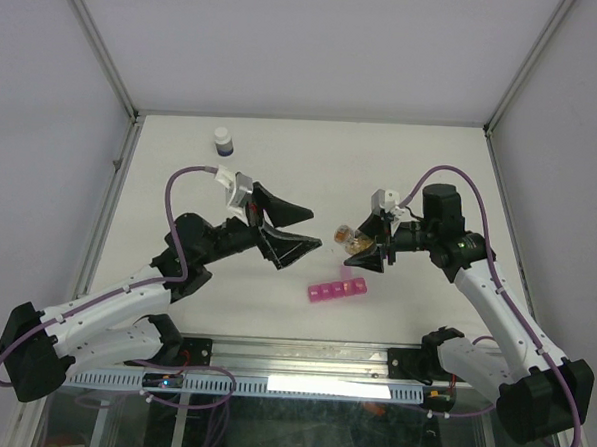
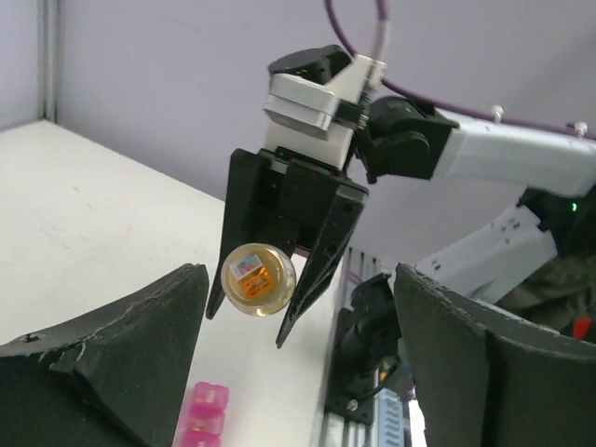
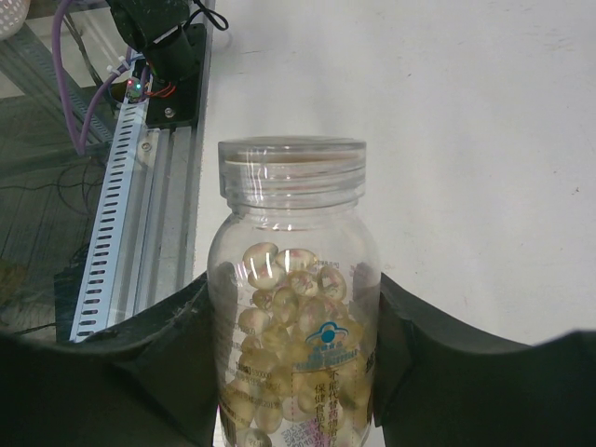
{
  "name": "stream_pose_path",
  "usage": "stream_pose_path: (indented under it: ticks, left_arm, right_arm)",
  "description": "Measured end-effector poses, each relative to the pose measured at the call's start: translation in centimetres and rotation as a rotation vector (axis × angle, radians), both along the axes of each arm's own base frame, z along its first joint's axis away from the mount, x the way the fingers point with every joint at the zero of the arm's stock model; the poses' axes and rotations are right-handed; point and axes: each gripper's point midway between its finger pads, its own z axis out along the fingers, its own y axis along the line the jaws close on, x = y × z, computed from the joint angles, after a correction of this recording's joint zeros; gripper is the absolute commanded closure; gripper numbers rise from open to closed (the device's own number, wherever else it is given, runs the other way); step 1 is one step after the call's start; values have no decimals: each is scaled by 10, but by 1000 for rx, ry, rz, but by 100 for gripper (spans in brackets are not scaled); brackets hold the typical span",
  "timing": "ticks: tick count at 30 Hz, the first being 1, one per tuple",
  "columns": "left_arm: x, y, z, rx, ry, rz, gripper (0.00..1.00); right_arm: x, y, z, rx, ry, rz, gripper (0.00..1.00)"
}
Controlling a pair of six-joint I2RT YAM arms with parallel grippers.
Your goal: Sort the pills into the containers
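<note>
Barely begun, I judge: the right claw (image 1: 365,249) grips a clear plastic bottle of yellow capsules (image 3: 293,307) aloft, the left claw (image 1: 313,231) gapes wide and empty opposite, and the bright-pink plastic pill-box strip (image 1: 337,290) lies on the white worktop (image 1: 312,154) between the arms.

A small dark bottle (image 1: 222,142) with a white cap is standing upright near the far left corner of the white tabletop (image 1: 311,174), well apart from everything else. A clear plastic bottle (image 3: 293,279), lidded and bearing a printed label, is hanging tipped on its side above the tabletop's middle. A slotted cable duct (image 1: 270,385) is running along the near edge, and silver frame posts (image 1: 98,43) are rising from the far corners.
</note>
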Motion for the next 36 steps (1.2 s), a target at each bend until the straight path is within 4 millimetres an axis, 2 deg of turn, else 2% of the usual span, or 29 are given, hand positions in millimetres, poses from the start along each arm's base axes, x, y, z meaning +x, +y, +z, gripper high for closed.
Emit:
stream_pose_path:
  ticks: [3,7,9,16,22,33,36]
  left_arm:
    - [9,-3,-9,-12,143,22,34]
    - [28,-16,-28,48,305,93,33]
    - [29,-23,-31,75,336,110,33]
    - [32,-42,-27,132,375,145,32]
    - [32,-50,-42,190,399,142,33]
    - [26,-63,-51,246,405,115,49]
    - [26,-64,-52,250,404,113,58]
  right_arm:
    - [0,0,0,0,0,0,100]
    - [0,0,0,0,0,-1,100]
    - [1,-1,0,0,-1,-4,100]
    - [1,-1,0,0,-1,-5,100]
    - [1,-1,0,0,-1,-5,100]
    - [1,-1,0,0,-1,-5,100]
    - [1,-1,0,-1,-1,-5,100]
